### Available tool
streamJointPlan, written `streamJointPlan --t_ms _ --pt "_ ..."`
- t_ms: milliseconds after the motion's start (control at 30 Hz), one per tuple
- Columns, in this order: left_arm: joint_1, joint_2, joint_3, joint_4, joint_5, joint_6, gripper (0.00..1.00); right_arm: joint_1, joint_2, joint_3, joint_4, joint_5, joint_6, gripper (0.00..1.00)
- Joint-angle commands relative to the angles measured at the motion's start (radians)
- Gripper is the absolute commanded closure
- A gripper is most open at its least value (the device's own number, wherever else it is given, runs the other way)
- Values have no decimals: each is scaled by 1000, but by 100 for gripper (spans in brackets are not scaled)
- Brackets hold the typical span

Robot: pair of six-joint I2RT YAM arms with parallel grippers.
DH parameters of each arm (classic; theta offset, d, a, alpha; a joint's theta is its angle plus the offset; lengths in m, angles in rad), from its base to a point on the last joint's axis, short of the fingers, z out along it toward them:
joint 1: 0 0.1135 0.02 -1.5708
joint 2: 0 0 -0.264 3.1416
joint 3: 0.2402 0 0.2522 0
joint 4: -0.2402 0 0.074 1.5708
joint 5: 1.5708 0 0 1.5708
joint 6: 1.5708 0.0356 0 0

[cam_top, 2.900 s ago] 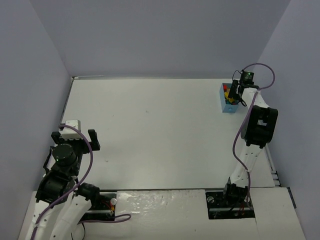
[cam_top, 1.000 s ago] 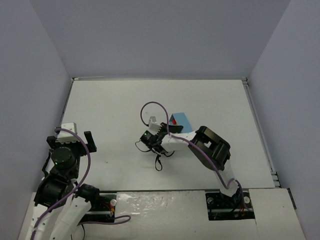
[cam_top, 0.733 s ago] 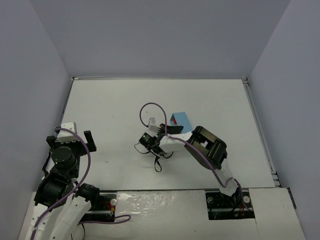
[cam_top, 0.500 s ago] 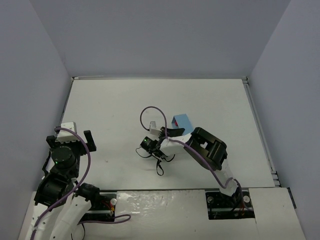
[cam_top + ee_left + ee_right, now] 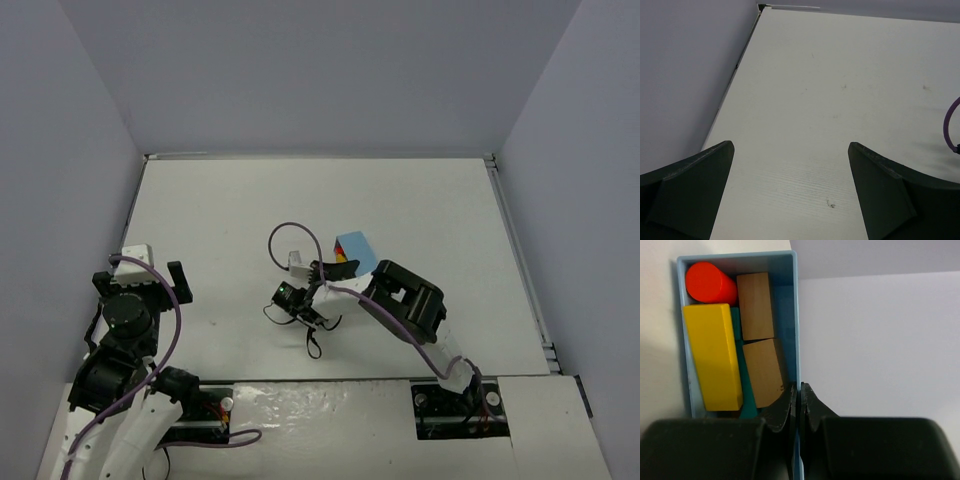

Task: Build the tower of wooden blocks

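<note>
No tower stands; the wood blocks lie loose inside a light-blue bin. In the right wrist view I see a red cylinder, a long yellow block, two tan blocks and a teal piece under them. My right gripper is shut on the bin's right wall, one finger inside and one outside. From above, the bin hangs tipped near the table's middle, held by the right gripper. The left gripper is open over bare table at the near left.
The white table is enclosed by grey walls on the left, back and right. A purple cable loops above the right wrist. The right arm's elbow is folded low over the table right of centre.
The right arm carried the bin from the far right corner to the table's middle, and in the last second has shifted it slightly left and nearer. The left arm has stayed still.
</note>
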Motion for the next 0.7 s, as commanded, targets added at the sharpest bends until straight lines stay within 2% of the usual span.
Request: streamJointPlan --t_ms 0,133,300,467,533,667 --pt "-1 12 26 53 -5 -14 3 -55 -69 18 -16 134 -13 100" --pt "-1 11 27 52 -6 -12 3 -1 16 80 -20 150 -86 100" --pt "1 6 26 51 -8 -13 3 -56 -72 -8 -15 128 -65 100" --pt "1 16 28 53 -4 -13 3 9 32 115 -18 139 -134 100" --pt "2 17 28 52 -5 -12 3 8 25 94 -17 138 -137 100" --pt "4 4 25 52 -6 -13 3 -78 -52 -7 -15 139 -107 100"
